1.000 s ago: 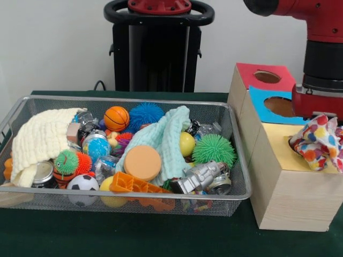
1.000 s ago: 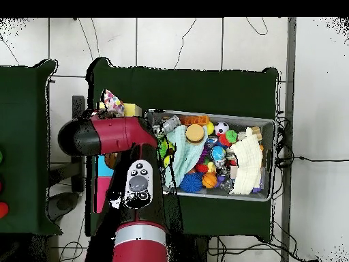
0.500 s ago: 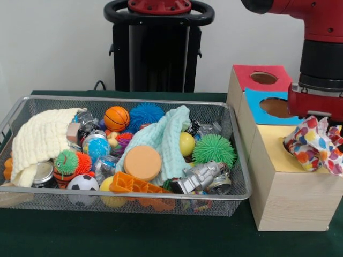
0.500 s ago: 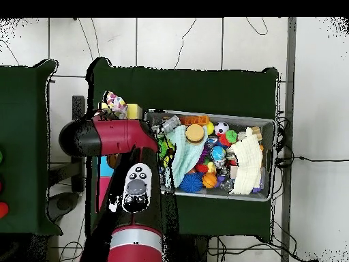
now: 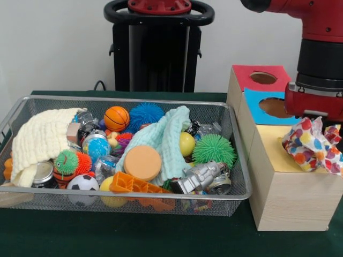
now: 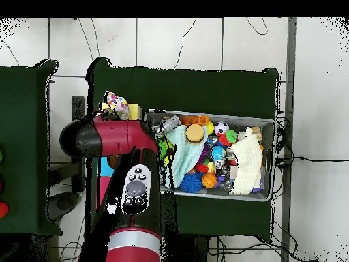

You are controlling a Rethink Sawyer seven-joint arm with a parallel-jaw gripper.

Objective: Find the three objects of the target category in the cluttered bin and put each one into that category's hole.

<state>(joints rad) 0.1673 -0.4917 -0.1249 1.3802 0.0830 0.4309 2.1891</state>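
- A crumpled spotted cloth [image 5: 312,144], white with red, blue, yellow and orange dots, is seen over the yellow top [image 5: 276,144] of the wooden box [image 5: 289,201]; its lower folds appear to rest on that surface, though whether a hole lies beneath it cannot be told.
- The cloth is held directly under the red and black wrist of the arm [image 5: 319,59]; the gripper [image 5: 316,120] is hidden by the wrist and the fabric, so whether its jaws are spread or pinching the cloth cannot be told.
- In the overhead view the same cloth [image 6: 114,104] is shown at the end of the red arm [image 6: 109,136], just beside the bin's short end.
- Behind the yellow section, a blue top [image 5: 265,104] and a red top [image 5: 260,77] are shown, each with a round hole.
- The wire mesh bin [image 5: 238,187] is placed beside the box on the dark green table [image 5: 161,238].
- Inside the bin are seen a mint-green cloth [image 5: 166,139], a cream cloth [image 5: 40,139], a round orange disc [image 5: 142,162], a spiky green ball [image 5: 214,149], a spiky blue ball [image 5: 146,113], a small basketball [image 5: 116,118], a small football [image 5: 82,183], a silver robot figure [image 5: 201,176] and an orange plastic grid [image 5: 131,184].
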